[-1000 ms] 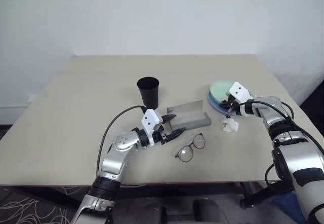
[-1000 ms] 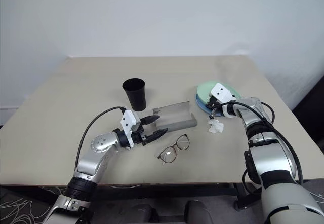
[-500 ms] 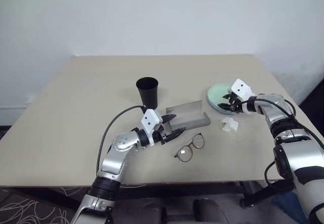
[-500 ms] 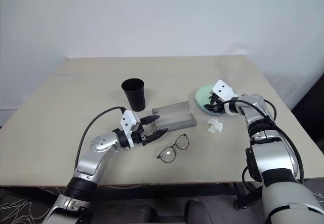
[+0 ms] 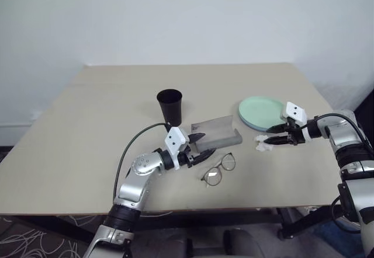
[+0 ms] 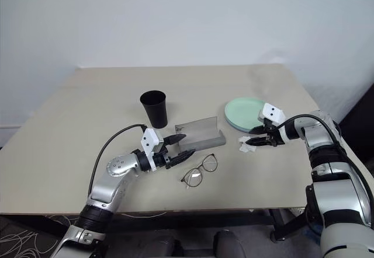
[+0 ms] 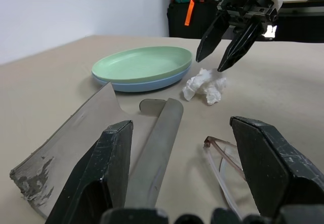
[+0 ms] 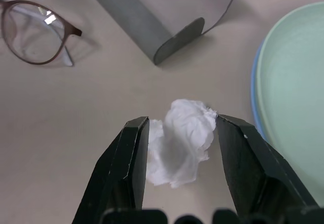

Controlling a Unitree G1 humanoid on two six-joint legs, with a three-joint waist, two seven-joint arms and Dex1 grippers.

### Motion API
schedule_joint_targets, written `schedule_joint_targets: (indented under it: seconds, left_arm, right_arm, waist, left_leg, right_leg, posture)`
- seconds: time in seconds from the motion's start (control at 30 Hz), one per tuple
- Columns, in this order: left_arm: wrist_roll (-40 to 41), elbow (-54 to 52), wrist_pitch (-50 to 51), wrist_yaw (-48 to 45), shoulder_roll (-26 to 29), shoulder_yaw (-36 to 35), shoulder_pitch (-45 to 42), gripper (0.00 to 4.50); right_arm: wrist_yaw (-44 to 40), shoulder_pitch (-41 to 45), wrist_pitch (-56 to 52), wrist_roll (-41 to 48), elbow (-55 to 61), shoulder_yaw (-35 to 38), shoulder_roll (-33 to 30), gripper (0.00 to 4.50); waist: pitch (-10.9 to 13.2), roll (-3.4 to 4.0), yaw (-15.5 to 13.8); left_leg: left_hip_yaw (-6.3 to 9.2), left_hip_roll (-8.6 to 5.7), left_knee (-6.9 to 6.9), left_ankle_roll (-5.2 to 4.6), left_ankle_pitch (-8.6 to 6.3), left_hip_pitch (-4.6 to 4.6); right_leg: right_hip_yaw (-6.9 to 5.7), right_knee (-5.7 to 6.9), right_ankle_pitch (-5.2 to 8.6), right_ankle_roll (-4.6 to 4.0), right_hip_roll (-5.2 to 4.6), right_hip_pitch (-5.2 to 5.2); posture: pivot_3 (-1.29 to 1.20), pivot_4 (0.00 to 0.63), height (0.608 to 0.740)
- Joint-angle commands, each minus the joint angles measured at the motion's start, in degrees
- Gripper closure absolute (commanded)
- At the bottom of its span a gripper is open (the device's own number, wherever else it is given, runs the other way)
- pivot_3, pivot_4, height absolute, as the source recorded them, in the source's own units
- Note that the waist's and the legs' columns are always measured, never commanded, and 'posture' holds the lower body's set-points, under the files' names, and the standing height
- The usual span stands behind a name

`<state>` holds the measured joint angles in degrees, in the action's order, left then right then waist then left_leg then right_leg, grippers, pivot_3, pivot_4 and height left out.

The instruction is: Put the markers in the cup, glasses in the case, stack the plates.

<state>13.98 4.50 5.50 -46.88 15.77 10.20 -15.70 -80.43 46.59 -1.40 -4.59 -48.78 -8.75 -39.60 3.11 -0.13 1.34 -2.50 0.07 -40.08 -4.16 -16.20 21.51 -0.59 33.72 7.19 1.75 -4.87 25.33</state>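
The mint green plate (image 5: 261,110) lies on top of the light blue plate (image 7: 147,85) at the right of the table. Just in front of them my right gripper (image 8: 182,125) is open, its fingers on either side of a crumpled white tissue (image 5: 263,145) without closing on it. My left gripper (image 5: 201,145) is open and empty, level, between the open grey case (image 5: 217,134) and the glasses (image 5: 219,169), which lie on the table in front of the case. The black cup (image 5: 170,106) stands upright behind the case. The markers are out of view.
The table's right edge (image 5: 327,103) runs close behind the right arm. A black cable (image 5: 131,147) loops off my left forearm. Bare tabletop (image 5: 87,129) lies to the left of the cup.
My right gripper has pulled back off the plates, swung round and opened over the tissue. The mint plate now lies flat on the blue one. The left arm has not moved.
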Motion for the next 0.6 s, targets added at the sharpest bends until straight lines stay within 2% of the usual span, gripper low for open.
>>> schedule_joint_targets:
  seconds: [0.03,0.3,0.43,0.6]
  left_arm:
    - [-0.1,-0.7,-1.3,-0.1,-0.2,-0.2,-1.3,1.26]
    - [0.0,-0.7,-1.2,-0.1,-0.2,-0.4,-1.2,1.26]
    - [0.0,-1.0,-1.1,0.0,-0.1,-0.4,-1.0,1.26]
    - [0.0,-1.3,-1.1,0.0,0.0,-0.5,-0.7,1.26]
  right_arm:
    - [2.6,-0.8,-1.0,-1.1,2.8,-1.1,-0.1,2.24]
    - [6.5,-1.4,-1.6,-2.4,2.2,-2.7,0.7,2.24]
    - [11.3,0.4,0.0,-4.0,-1.6,-3.2,1.3,2.24]
    - [11.4,1.0,1.4,-4.2,-3.1,-3.3,1.5,3.85]
  waist:
    - [0.0,0.01,0.0]
    - [0.0,0.02,0.0]
    - [0.0,0.02,0.0]
    - [0.0,0.02,0.0]
  left_leg:
    - [-0.01,0.0,-0.03,0.04,0.02,0.0]
    - [-0.06,0.0,-0.13,0.09,0.1,0.03]
    - [-0.03,0.0,-0.12,0.09,0.09,0.04]
    - [-0.02,-0.02,-0.12,0.09,0.1,0.06]
  right_leg:
    - [0.0,0.03,0.0,0.0,0.0,0.0]
    - [0.02,0.04,0.0,0.0,-0.01,0.01]
    - [0.01,0.04,0.0,-0.01,0.0,0.02]
    - [0.01,0.03,0.0,0.0,0.0,0.02]
  posture:
    - [0.0,0.0,0.733]
    - [0.0,0.0,0.733]
    - [0.0,0.0,0.733]
    - [0.0,0.0,0.733]
